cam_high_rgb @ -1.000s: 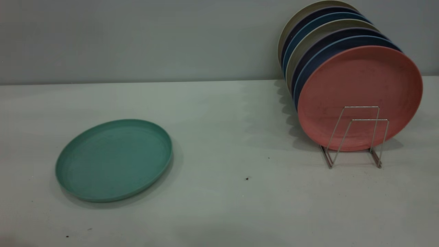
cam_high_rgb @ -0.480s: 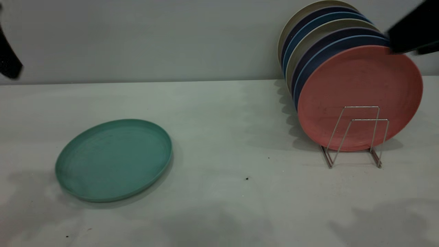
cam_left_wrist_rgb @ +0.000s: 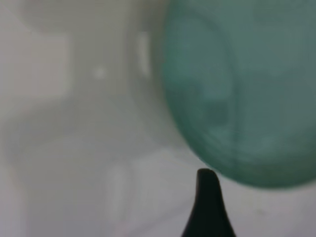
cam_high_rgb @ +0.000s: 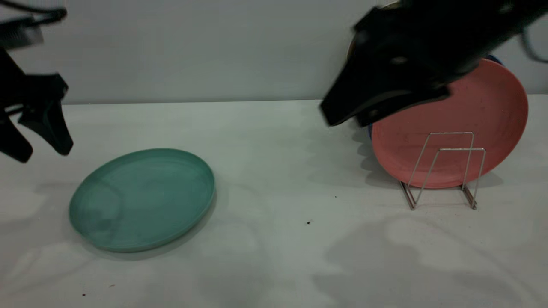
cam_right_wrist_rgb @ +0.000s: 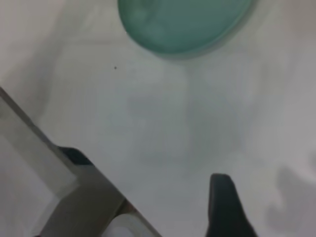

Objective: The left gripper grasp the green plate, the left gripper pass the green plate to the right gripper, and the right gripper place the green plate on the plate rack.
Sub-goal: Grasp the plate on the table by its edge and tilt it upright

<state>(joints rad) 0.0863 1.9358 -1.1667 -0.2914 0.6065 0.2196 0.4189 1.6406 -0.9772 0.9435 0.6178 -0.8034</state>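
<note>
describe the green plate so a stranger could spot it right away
On the pale table, look opposite the plate rack and its upright salmon-pink plate. The green plate lies flat and alone there, the only teal-green plate and the only one not standing.

The green plate [cam_high_rgb: 142,199] lies flat on the bench; the plate rack [cam_high_rgb: 443,171] — well apart — stands upright, its front loops bare.

Your exterior view faces the rig from the front, slightly above the surface [cam_high_rgb: 274,256], wide enough to take in the green plate [cam_high_rgb: 143,199] and the plate rack [cam_high_rgb: 445,171]. Your left wrist view looks down on that plate [cam_left_wrist_rgb: 247,94] from close above. Your right wrist view sees it [cam_right_wrist_rgb: 182,22] from farther off, so all three views share it.
</note>
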